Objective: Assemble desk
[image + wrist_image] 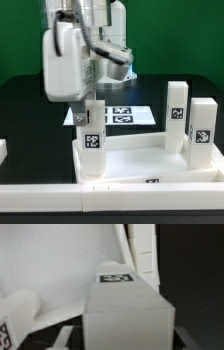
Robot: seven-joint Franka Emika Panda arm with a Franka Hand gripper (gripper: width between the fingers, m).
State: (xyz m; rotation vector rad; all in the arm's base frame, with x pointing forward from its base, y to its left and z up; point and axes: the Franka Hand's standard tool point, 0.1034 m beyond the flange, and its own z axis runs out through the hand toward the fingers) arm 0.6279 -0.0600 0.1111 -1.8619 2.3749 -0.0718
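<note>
The black worktop (20,105) fills the exterior view, and on it the largest piece is the desk top (150,160) — a white rimmed tray lying low in the foreground, its inner floor bare. Above it hangs the bulky white robot arm (65,60), reaching down toward the corner of the tray on the exterior view's left. Behind the arm the marker board (125,115) lies flat on the worktop, partly hidden. Four white legs stand upright at the tray: two close together at the exterior view's right, the taller rear leg (178,112) and the nearer right leg (202,135), each showing a black-and-white tag, and a left leg (92,145) standing in the near-left corner directly beneath the arm, with the fourth mostly hidden behind it. The tool (84,110) sits right at the top of that left leg, its jaws apparently on either side of the leg's upper end. The wrist view shows the same leg from close above — a blocky white post with a tag (116,278) on its face — and the tool looks closed on it.
</note>
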